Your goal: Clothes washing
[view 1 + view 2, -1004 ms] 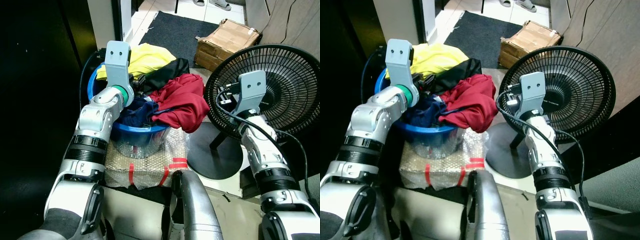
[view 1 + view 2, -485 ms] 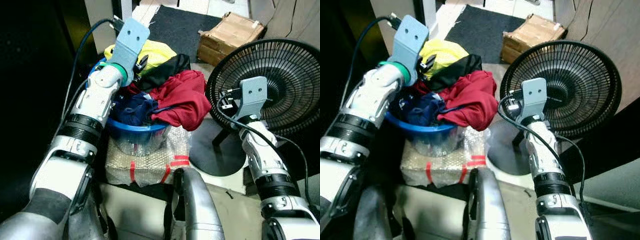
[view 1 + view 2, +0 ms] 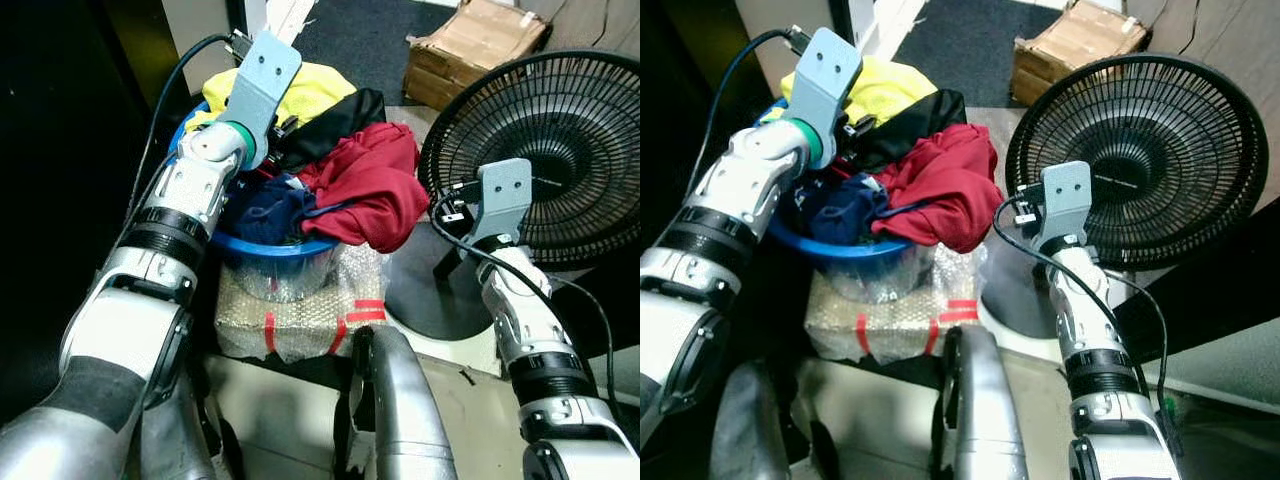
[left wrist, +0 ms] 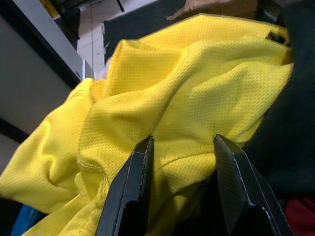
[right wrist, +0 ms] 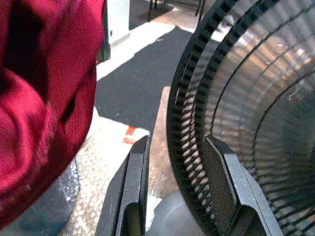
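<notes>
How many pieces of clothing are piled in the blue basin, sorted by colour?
Yellow garment: 1
Black garment: 1
Red garment: 1
Navy garment: 1
Total: 4 that can be told apart in the blue basin; anything buried underneath is hidden.

Clothes [image 3: 340, 165] in basin [image 3: 275, 250] (on wrapped bundle [image 3: 300, 315]); fan [image 3: 545, 150] right.
</notes>
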Available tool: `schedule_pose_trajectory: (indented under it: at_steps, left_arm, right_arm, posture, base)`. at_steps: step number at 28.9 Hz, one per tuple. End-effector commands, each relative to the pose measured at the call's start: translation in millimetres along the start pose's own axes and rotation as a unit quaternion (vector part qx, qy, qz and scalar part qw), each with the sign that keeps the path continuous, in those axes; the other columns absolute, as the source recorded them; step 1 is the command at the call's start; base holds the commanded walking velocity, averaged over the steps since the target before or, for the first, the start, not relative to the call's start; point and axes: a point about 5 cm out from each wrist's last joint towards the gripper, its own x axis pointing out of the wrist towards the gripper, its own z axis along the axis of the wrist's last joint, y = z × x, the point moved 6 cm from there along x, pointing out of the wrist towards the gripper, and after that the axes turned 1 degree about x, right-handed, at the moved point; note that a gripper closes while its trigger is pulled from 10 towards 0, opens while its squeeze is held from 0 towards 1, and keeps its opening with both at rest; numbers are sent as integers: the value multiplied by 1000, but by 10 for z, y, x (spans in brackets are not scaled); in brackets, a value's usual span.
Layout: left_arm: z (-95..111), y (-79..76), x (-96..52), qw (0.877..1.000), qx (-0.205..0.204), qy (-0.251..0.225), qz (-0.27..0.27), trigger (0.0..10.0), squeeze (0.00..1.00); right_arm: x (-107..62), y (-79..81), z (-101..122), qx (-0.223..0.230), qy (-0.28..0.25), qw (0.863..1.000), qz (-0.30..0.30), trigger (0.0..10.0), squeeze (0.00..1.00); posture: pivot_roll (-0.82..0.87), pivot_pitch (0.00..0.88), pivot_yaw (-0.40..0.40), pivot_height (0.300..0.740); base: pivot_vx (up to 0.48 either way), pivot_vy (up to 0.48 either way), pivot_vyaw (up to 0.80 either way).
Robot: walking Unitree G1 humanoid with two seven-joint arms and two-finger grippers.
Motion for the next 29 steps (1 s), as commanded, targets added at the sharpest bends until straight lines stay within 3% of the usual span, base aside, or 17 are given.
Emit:
schedule_pose_trajectory:
  at_steps: [1, 8, 10, 16, 21, 27, 28, 29]
  left_arm:
    - [-95, -45, 9, 1000, -2, 15, -9, 10000, 0]
    - [-336, 83, -6, 998, -8, 64, 24, 10000, 0]
    - [-468, 141, -38, 996, -5, 82, 38, 0, 0]
    - [-576, 266, -95, 995, -14, 87, 56, 0, 0]
    - [-538, 374, -129, 995, -32, 69, 69, 0, 0]
    - [-381, 452, -157, 994, -63, 33, 80, 0, 0]
    - [-132, 459, -205, 993, -88, -25, 76, 0, 0]
    - [-132, 459, -205, 993, -88, -25, 76, 0, 0]
  right_arm:
    - [-36, -2, -96, 6, 13, 1000, -4, 10000, 0]
    - [-50, 59, -158, 9, 22, 1000, 0, 10000, 0]
    - [-41, 72, -156, 10, 23, 1000, 1, 10000, 0]
    - [-24, 64, -153, 10, 23, 1000, 1, 10000, 0]
    - [-3, 68, -135, 10, 20, 1000, 0, 10000, 0]
    - [16, 95, -114, 13, 16, 1000, 2, 10000, 0]
    - [36, 119, -91, 15, 12, 1000, 3, 10000, 0]
    - [36, 119, -91, 15, 12, 1000, 3, 10000, 0]
  posture:
    - [19, 356, 17, 505]
    - [22, 363, 17, 505]
    - [20, 363, 14, 505]
    - [23, 353, 7, 505]
    - [25, 338, 5, 505]
    - [31, 321, 2, 505]
    - [32, 290, 1, 505]
    - [32, 290, 1, 505]
  base:
    - [0, 0, 0]
    - [0, 0, 0]
    - [0, 0, 0]
    - [0, 0, 0]
    - [0, 0, 0]
    - [0, 0, 0]
    - [0, 0, 0]
    - [0, 0, 0]
